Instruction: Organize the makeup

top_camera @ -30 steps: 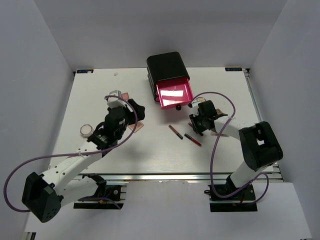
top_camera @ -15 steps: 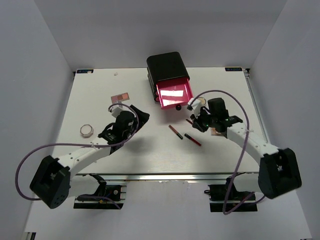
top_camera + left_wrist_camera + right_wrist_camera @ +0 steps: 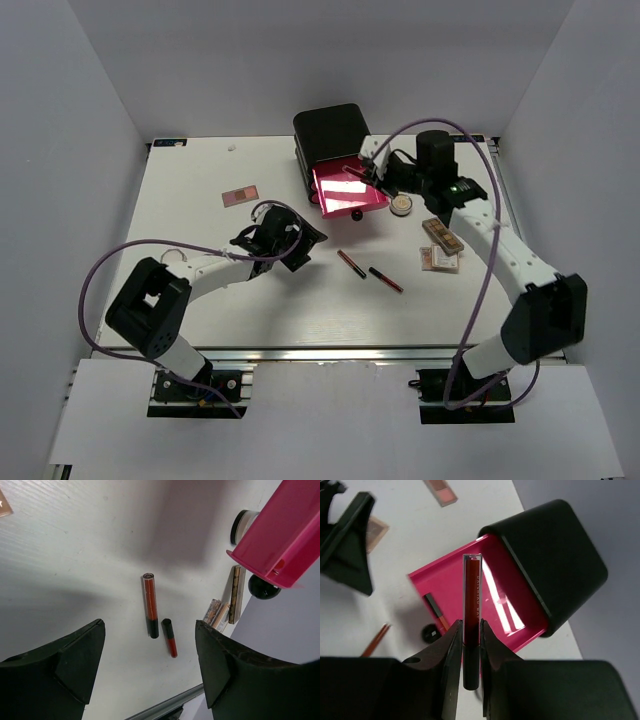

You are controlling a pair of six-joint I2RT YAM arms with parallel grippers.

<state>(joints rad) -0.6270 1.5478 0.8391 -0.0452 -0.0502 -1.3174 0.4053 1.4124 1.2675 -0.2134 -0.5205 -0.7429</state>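
Observation:
My right gripper [image 3: 471, 630] is shut on a black-and-red stick [image 3: 471, 590] and holds it above the open pink drawer [image 3: 432, 580]; in the top view the gripper [image 3: 372, 178] is over the drawer [image 3: 345, 190]. One stick [image 3: 435, 611] lies in the drawer. Two more sticks [image 3: 351, 264] [image 3: 385, 279] lie on the table, also seen in the left wrist view [image 3: 150, 605] [image 3: 169, 637]. My left gripper [image 3: 298, 245] is open and empty, just left of them [image 3: 148, 627]. A round gold compact [image 3: 402, 206], a brown palette [image 3: 442, 236] and small pink/tan palettes [image 3: 438, 260] lie at the right.
The black drawer box [image 3: 330, 130] stands at the back centre, with the drawer's black knob [image 3: 356, 214] sticking forward. A pink palette [image 3: 240, 194] lies at the left. A tan palette [image 3: 376, 530] lies beside my left gripper.
My right gripper rose from the table with a stick and moved back over the drawer. My left arm swung right toward the centre, away from the pink palette.

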